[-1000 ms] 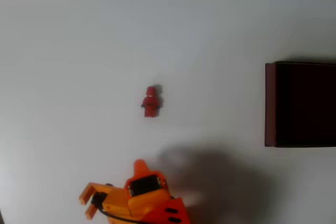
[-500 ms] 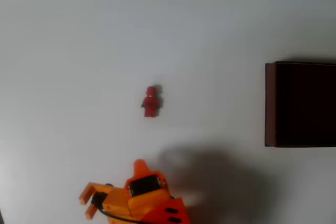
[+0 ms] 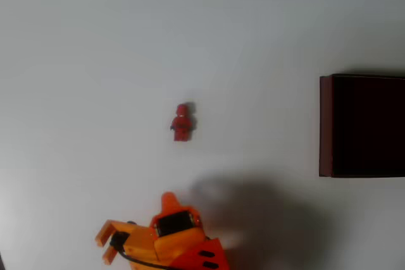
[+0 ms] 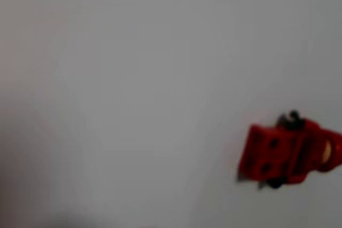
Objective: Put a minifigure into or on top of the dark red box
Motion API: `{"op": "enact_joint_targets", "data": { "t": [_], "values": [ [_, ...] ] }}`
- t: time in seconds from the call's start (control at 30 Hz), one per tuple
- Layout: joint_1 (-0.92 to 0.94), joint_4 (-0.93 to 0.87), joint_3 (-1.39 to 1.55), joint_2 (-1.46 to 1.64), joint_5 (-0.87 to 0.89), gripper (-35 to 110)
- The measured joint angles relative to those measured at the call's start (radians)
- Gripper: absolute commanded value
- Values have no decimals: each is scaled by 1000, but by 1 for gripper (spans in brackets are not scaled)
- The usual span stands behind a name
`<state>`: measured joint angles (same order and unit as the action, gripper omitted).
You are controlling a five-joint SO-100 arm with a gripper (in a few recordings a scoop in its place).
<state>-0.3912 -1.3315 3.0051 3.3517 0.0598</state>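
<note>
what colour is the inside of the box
Very dark, almost black, inside maroon walls of the dark red box; overhead view shows it best.

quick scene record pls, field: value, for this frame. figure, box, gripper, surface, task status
minifigure: mostly red, lying flat on the table, mid-frame in the overhead view; feet toward the wrist camera
box: dark red walls, near-black interior, right edge of the overhead view, cut off by the frame
gripper: orange, bottom of the overhead view, well apart from the minifigure, holding nothing; open or shut unclear
table: plain white
task status: minifigure not yet grasped, box has no figure visible
</note>
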Motion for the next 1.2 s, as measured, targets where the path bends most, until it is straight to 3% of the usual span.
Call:
{"op": "enact_joint_targets", "data": {
  "t": [0.2,0.33,0.47,0.63,0.93,1.2],
  "values": [
    [0,0,0,0,0,1],
    [17,0,0,0,67,11],
    [43,5,25,0,408,1],
    [11,-9,-2,-3,601,11],
    [89,-152,-95,-5,1308,20],
    [25,-94,-95,-101,1810,21]
  ]
}}
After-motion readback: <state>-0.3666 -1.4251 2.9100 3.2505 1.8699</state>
